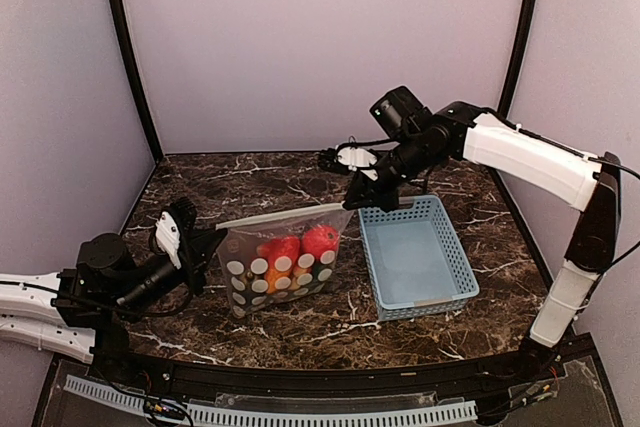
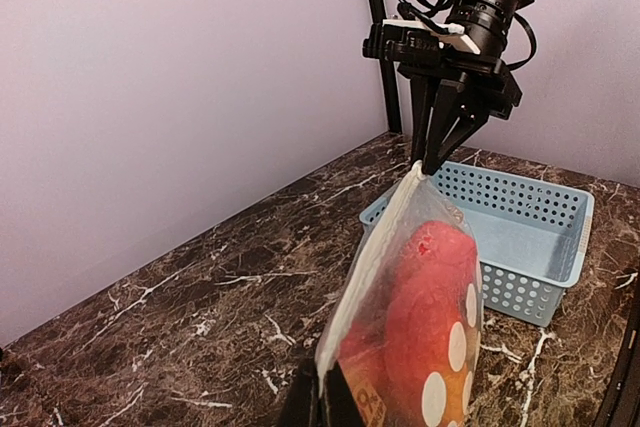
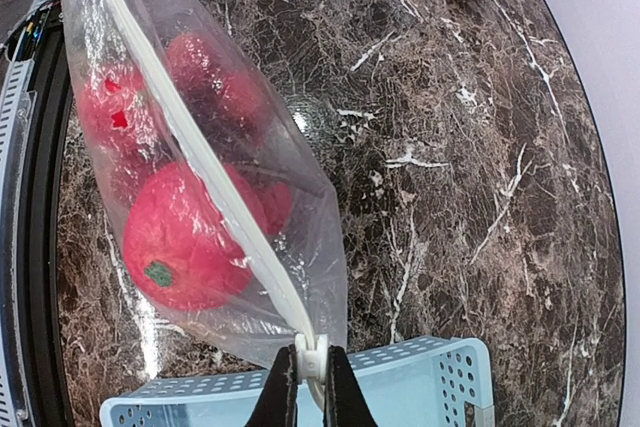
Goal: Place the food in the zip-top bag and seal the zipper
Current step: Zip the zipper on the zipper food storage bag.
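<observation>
Right pincer (image 3: 311, 387) clamped on slider (image 3: 311, 359); zipper (image 3: 200, 162) runs toward 9 o'clock to left pincer (image 1: 208, 235), clamped on bag (image 1: 285, 269) corner.

Clear bag (image 1: 245, 277) (white dots), red food (image 1: 320, 240), light-blue basket (image 1: 425, 305).

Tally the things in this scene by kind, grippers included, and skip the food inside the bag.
zip-top bag: 1
light-blue basket: 1
grippers: 2, the left gripper and the right gripper, each shut on an end of the zip-top bag
Total: 4
</observation>
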You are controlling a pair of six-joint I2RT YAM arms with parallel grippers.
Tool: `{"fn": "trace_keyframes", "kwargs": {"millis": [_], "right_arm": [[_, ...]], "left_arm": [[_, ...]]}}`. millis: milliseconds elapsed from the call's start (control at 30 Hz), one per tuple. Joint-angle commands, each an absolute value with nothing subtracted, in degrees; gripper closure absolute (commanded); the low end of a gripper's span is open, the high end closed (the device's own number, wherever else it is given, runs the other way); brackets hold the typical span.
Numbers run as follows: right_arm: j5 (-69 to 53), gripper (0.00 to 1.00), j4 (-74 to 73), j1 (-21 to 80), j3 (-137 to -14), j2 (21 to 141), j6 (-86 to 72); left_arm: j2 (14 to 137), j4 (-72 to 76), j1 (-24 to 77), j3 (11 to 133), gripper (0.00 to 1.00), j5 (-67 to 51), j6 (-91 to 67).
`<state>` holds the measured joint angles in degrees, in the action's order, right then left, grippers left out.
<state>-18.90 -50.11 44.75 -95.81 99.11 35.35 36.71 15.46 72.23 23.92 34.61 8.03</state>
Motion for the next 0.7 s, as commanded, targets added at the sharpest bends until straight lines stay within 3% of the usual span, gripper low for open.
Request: {"fn": "trace_keyframes", "kwargs": {"millis": [0, 467, 667], "right_arm": [[-14.01, 1.0, -52.23, 41.52, -94.53, 97.73, 35.85], [-13.42, 0.99, -51.53, 40.27, -95.34, 99.28, 37.06], [-14.11, 0.98, -51.06, 38.78, -100.32, 102.87, 38.6]], "left_arm": [[35.32, 17.18, 72.16, 23.86, 0.99, 36.96, 8.1], [38.92, 17.08, 71.99, 25.79, 0.99, 38.39, 8.7], [42.95, 16.81, 67.23, 29.45, 0.99, 35.16, 7.64]]}}
